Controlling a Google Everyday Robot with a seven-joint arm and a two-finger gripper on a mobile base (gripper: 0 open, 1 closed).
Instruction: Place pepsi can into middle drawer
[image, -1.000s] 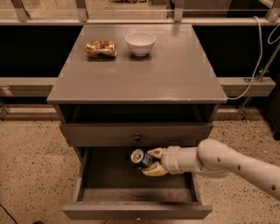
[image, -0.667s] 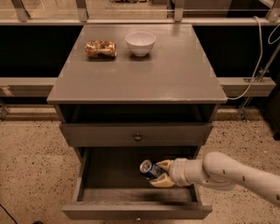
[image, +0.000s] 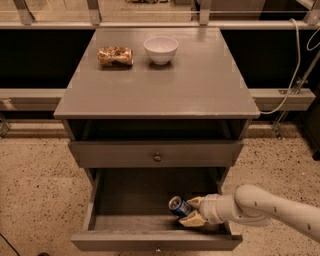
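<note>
On the grey worktop, toward its far left, lies a tan crinkled snack packet; just to its right stands a white bowl, apart from the packet; below the worktop is an open dark recess, and under it the upper drawer front sits closed with its round knob at the centre; beneath that the middle drawer is pulled out, its plain grey inside showing; in its right front part is the pepsi can, tilted with its silver end facing up and left, low inside the drawer; whether it touches the drawer floor I cannot tell; the gripper is clamped on the can, one tan finger above and one below; the white arm reaches in from the right, over the drawer's right wall.
</note>
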